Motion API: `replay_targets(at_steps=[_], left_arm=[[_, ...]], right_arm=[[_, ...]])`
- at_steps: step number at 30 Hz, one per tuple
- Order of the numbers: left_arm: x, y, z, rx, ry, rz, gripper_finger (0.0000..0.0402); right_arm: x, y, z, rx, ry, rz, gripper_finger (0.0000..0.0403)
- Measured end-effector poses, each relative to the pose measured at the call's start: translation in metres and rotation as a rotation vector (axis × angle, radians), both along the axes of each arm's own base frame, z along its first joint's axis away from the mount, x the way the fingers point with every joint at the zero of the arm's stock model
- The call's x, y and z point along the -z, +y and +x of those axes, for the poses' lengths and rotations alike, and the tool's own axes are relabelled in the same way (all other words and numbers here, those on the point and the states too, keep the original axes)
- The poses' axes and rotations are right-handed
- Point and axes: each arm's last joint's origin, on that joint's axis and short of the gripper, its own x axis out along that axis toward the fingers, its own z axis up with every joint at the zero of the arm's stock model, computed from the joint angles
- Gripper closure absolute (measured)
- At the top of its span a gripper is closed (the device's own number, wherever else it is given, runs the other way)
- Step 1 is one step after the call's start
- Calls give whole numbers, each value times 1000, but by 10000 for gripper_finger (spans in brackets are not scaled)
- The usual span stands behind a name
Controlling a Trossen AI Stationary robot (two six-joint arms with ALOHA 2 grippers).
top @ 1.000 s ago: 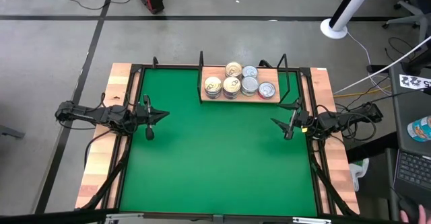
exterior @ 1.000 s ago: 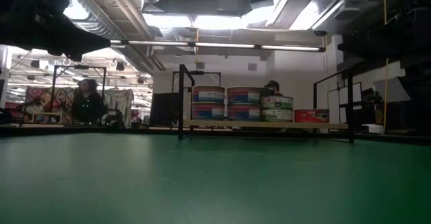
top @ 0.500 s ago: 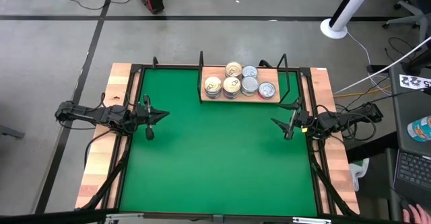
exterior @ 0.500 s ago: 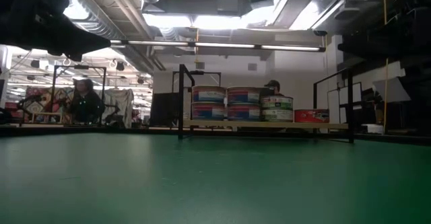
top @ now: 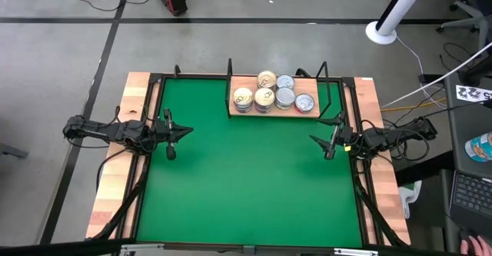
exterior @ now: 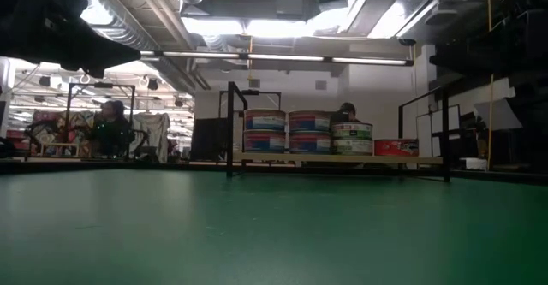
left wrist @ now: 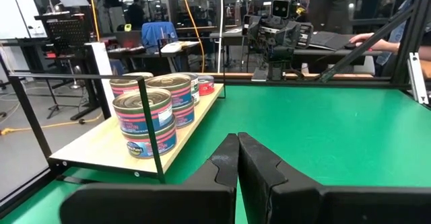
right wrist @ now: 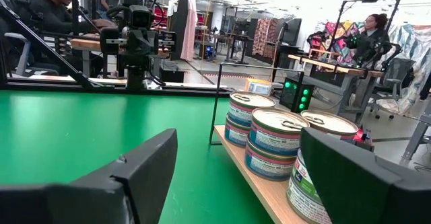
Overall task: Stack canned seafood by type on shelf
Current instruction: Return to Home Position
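Observation:
The shelf [top: 244, 81], a light wooden board with black wire posts, stands at the table's far edge. The canned seafood [top: 266, 96] sits on it in short stacks, gold-topped tins [top: 243, 97] to the left and silver-topped tins [top: 285, 96] to the right. The low view shows stacks two tins high [exterior: 287, 131]. My left gripper [top: 188, 131] hovers shut over the table's left side, pointing level at the middle [left wrist: 237, 158]. My right gripper [top: 314, 141] hovers open over the right side, nothing between its fingers [right wrist: 236, 177]. Both are well clear of the tins [left wrist: 151, 113] [right wrist: 276, 133].
Bare green table [top: 246, 187] stretches between the two arms and toward the near edge. Wooden planks [top: 115, 171] [top: 382, 179] and a black frame border both sides. A laptop [top: 469, 194] with a person's hand [top: 470, 245] lies beyond the right edge.

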Motion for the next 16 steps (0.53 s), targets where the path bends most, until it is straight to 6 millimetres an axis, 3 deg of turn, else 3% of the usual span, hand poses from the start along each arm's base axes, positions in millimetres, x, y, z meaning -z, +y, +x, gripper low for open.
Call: replay_targets(at_steps=[16], left_arm=[[0,0,0,-1,-1,-5,396]], right_arm=[[0,0,0,0,0,0,91]])
